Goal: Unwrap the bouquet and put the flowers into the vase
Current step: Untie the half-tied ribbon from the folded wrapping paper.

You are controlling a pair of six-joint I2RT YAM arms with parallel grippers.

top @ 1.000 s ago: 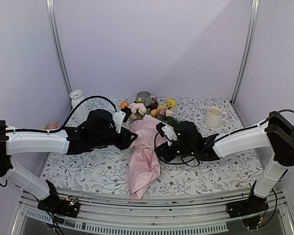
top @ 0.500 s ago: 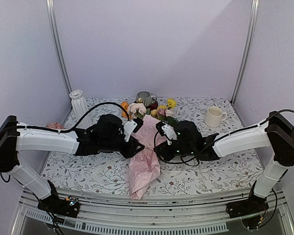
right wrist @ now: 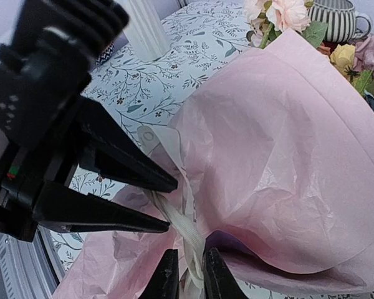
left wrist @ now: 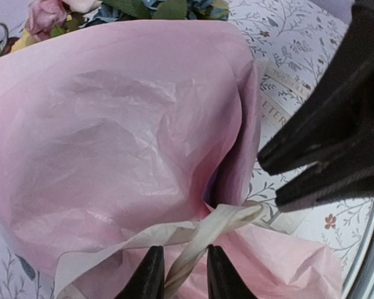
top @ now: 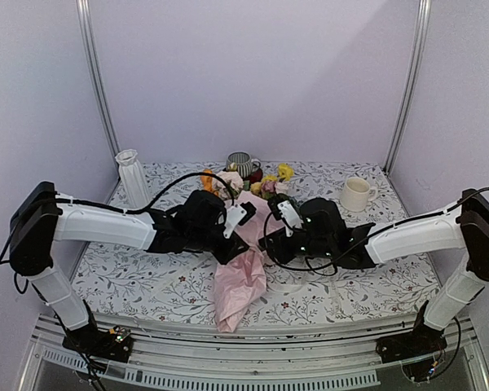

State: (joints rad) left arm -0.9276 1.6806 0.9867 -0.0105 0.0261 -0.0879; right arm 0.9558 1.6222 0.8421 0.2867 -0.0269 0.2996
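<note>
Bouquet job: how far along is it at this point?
Done: nothing yet. The bouquet lies fully wrapped in pink paper, and the vase stands without flowers at the back left. In hand: the left claw has the pale ribbon between its fingers at the tie; the right claw is empty. Left: untying, opening the paper, moving the flowers into the vase.

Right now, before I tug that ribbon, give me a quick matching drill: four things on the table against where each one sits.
Things:
1. vase
2. cream mug
3. striped mug
4. bouquet

Places:
A. far right of the table
B. centre, between the two grippers
C. far left corner
D. back middle, behind the flower heads

Pairs: 1-C, 2-A, 3-D, 4-B
</note>
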